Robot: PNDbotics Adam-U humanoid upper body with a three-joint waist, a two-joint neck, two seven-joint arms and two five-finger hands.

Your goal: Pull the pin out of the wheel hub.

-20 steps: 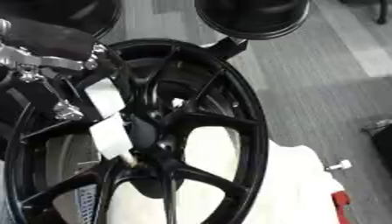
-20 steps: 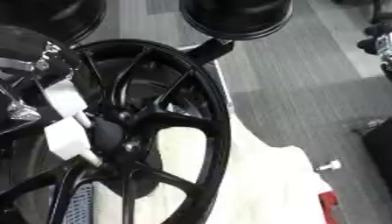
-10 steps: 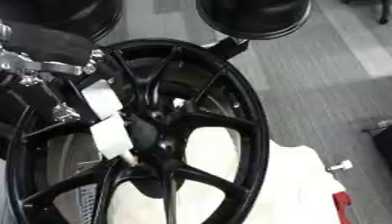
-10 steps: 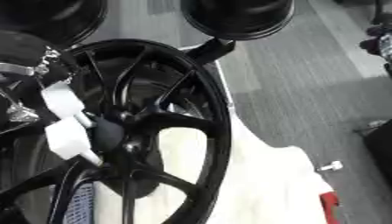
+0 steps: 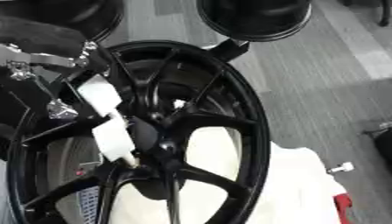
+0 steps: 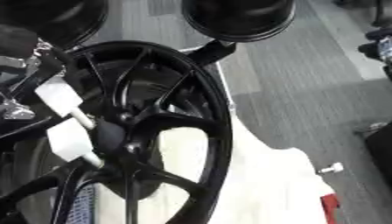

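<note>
A big black spoked wheel (image 5: pixel 253 131) stands tilted and fills the left and middle of both views. Its hub (image 5: pixel 157 135) sits where the spokes meet. My left arm comes in from the upper left with silver joints (image 5: pixel 34 61). The left hand (image 5: pixel 113 135), black, is by two white block-headed pegs at the left side of the hub. A small pale stud (image 5: pixel 178 104) shows just above the hub; I cannot make out whether it is the pin. The hand's tip is in front of the wheel, at the upper white block. My right hand shows in part at the upper right edge of the right view.
White padding (image 5: pixel 295 183) lies under the wheel at the lower right. A small white bolt-like piece (image 6: pixel 330 168) and a red object (image 6: pixel 329 204) lie at its right edge. Two round black objects (image 5: pixel 257 17) stand at the top on the grey floor.
</note>
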